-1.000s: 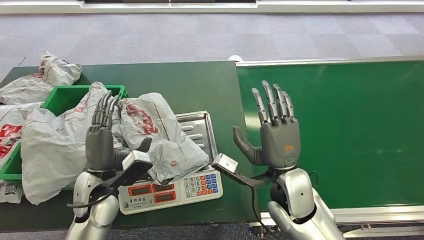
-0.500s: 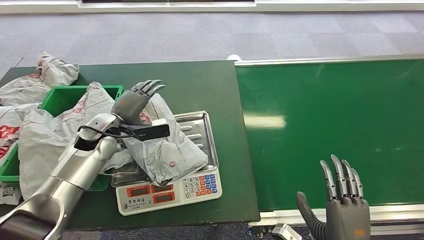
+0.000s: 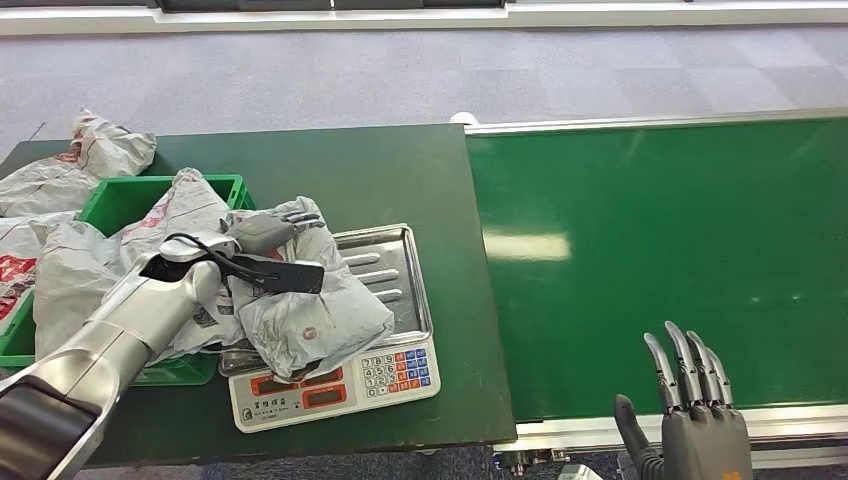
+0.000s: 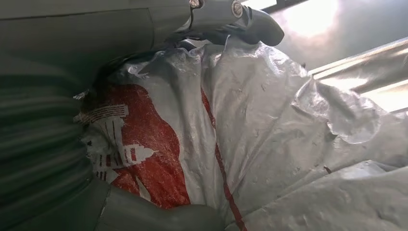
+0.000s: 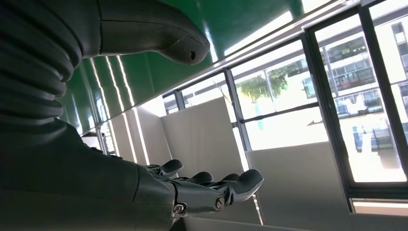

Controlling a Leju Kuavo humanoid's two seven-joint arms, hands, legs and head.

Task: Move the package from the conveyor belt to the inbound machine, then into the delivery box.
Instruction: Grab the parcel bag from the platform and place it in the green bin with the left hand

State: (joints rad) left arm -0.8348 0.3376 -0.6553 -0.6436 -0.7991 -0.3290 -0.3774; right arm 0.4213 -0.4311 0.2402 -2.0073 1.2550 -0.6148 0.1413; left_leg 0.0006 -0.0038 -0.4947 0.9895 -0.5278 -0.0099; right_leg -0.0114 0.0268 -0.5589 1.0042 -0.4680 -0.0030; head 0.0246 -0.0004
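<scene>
The grey package with red print lies on the steel tray of the inbound machine, a white scale with a keypad. My left hand is closing on the package's far end. In the left wrist view the package lies between the fingers and the thumb of my left hand. The green delivery box stands left of the scale. My right hand is low by the conveyor's near edge, fingers spread and holding nothing; its fingers show in the right wrist view.
The green conveyor belt runs to the right with a metal rim. More grey packages lie in and over the box and at the dark table's far-left corner. Grey carpet lies beyond the table.
My left hand has come down from above the package onto it, and the arm has dropped lower. My right hand, which was raised one second ago, has sunk a little further at the bottom edge.
</scene>
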